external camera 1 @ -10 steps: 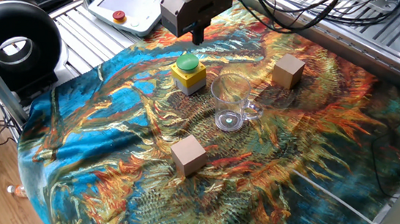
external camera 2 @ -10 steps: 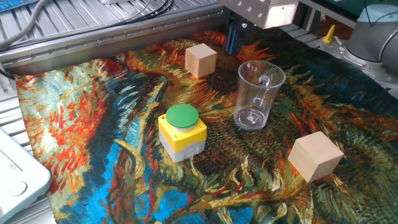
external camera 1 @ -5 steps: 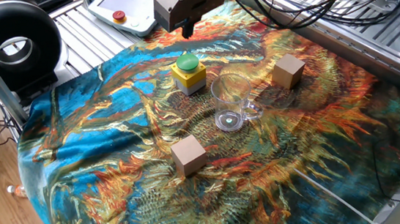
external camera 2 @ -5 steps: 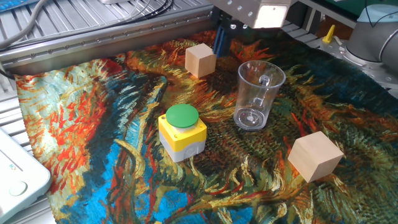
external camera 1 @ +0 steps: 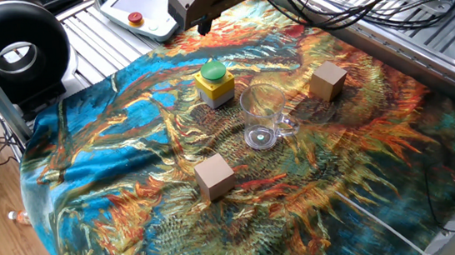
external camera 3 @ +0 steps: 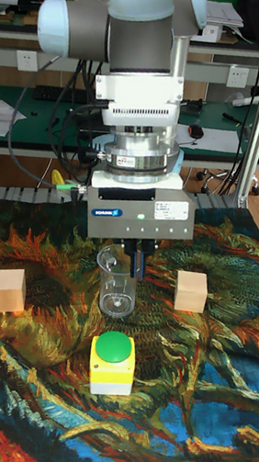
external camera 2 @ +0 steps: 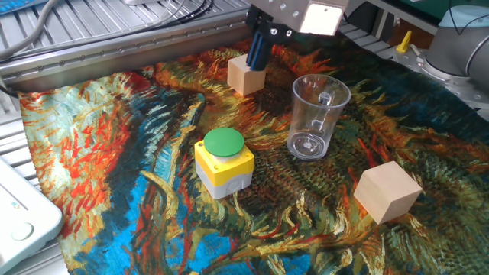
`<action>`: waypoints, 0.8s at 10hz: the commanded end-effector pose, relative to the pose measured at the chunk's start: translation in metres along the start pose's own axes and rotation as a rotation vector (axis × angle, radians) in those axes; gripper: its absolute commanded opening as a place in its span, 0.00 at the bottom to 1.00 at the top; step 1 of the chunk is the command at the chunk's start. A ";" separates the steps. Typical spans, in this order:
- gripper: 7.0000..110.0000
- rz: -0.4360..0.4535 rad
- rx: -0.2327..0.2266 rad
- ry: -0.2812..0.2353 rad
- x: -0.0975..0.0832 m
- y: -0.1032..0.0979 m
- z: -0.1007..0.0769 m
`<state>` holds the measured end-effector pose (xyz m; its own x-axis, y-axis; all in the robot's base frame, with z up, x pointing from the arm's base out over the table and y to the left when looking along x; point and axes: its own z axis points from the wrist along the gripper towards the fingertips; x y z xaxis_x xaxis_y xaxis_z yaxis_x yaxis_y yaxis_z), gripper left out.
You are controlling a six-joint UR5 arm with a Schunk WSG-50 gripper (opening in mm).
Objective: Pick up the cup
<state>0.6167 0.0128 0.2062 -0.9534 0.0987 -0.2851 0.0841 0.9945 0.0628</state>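
Clear cup (external camera 2: 315,114) stood upright mid-bench on patterned cloth (external camera 2: 114,153), green-topped yellow button box (external camera 2: 223,161) at its 8 o'clock, gripper (external camera 2: 257,50) raised high near button box and cup, jaws nearly closed, nothing held.

One marking noted: a small dark label with pale lettering on the left front of the tool (external camera 3: 138,264) housing, tall fixed view. Too small to read. No other legible text, numbers or signs.

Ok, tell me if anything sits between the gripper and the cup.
Nothing visible does. The gripper hangs high near the button box and the cup. The cloth between box and cup is bare, and the cup's mouth is uncovered.
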 end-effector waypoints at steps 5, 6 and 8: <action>0.00 -0.001 -0.061 0.062 -0.031 0.013 0.036; 0.00 -0.008 -0.028 0.085 -0.039 0.005 0.054; 0.00 -0.032 0.018 0.123 -0.045 -0.014 0.082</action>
<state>0.6606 0.0111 0.1686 -0.9746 0.0781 -0.2101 0.0650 0.9955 0.0686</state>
